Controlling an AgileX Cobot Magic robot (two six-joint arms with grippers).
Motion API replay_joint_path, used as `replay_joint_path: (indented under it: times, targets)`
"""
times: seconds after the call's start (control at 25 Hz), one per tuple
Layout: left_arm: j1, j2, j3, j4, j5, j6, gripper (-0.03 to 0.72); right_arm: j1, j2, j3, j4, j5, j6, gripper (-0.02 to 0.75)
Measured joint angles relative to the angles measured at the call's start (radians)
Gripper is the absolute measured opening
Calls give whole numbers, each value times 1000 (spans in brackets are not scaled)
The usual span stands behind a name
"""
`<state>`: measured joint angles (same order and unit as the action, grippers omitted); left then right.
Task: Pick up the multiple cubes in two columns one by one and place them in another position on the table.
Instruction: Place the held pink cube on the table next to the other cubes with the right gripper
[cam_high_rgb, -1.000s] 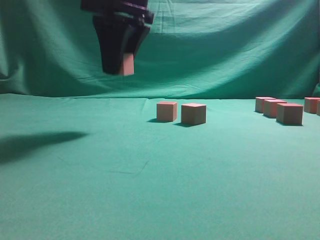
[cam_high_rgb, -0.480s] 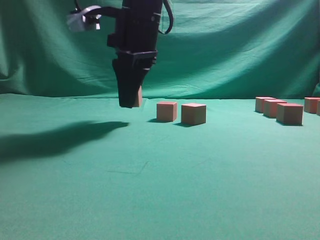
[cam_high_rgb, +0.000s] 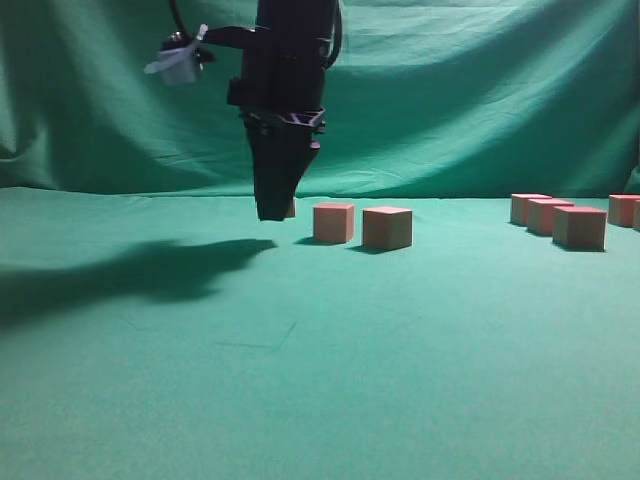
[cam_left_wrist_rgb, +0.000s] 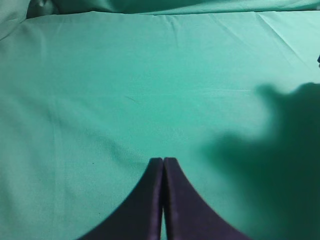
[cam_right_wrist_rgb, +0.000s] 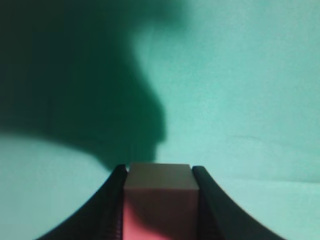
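Nearest, the table (cam_high_rgb: 300, 400) lies bare and wide, so there is free room in front. Beyond it the right claw (cam_high_rgb: 272, 212) hangs just above the cloth, clenched on 1 cube (cam_right_wrist_rgb: 159, 200), beside 2 placed cubes (cam_high_rgb: 334, 222). To place well, I would lower straight until the cube sits flat, keeping a gap from its neighbor, then release. Farther right, more cubes (cam_high_rgb: 579, 227) wait near the table's edge. The left claw (cam_left_wrist_rgb: 163, 162) is closed, holding nothing.
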<state>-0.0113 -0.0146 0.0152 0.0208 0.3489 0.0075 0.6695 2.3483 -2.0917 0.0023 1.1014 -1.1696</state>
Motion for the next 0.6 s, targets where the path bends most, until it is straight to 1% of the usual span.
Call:
replay_joint_path:
  times: [0.16, 0.6]
  targets:
    - [0, 0, 0, 0, 0, 0, 0, -17, 0, 0, 2, 2, -52, 259]
    - [0, 0, 0, 0, 0, 0, 0, -17, 15, 0, 74, 0, -64, 259]
